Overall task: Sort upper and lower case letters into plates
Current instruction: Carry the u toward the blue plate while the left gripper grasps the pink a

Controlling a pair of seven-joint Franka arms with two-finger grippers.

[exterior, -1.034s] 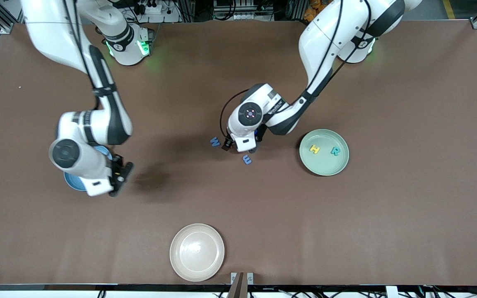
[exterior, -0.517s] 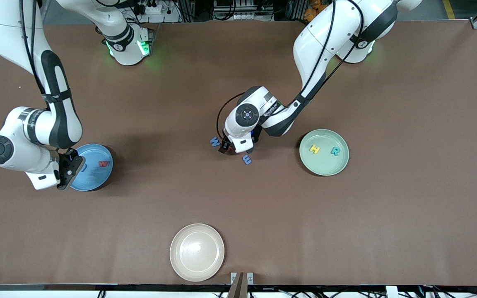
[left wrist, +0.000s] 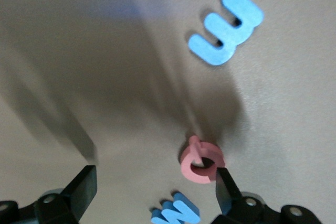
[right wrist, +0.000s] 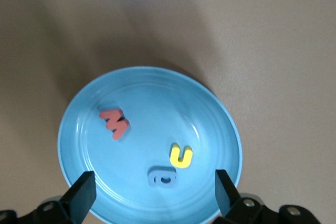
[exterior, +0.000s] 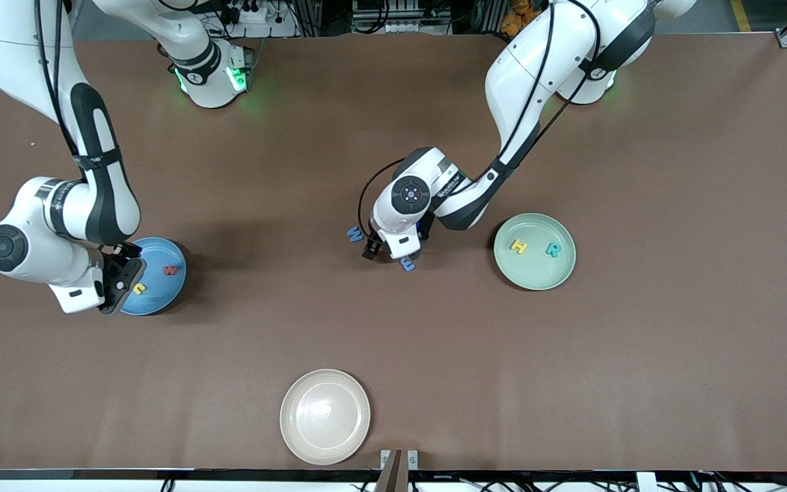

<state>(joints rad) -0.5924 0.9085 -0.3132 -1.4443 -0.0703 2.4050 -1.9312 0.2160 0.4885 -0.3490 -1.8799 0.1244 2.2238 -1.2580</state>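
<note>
Under the left gripper point(exterior: 381, 250) – pink letter point(left wrist: 201, 162), hidden in front view

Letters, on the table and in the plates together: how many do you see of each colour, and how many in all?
Red letters: 2
Blue letters: 3
Yellow letters: 2
Teal letter: 1
Total: 8
</note>
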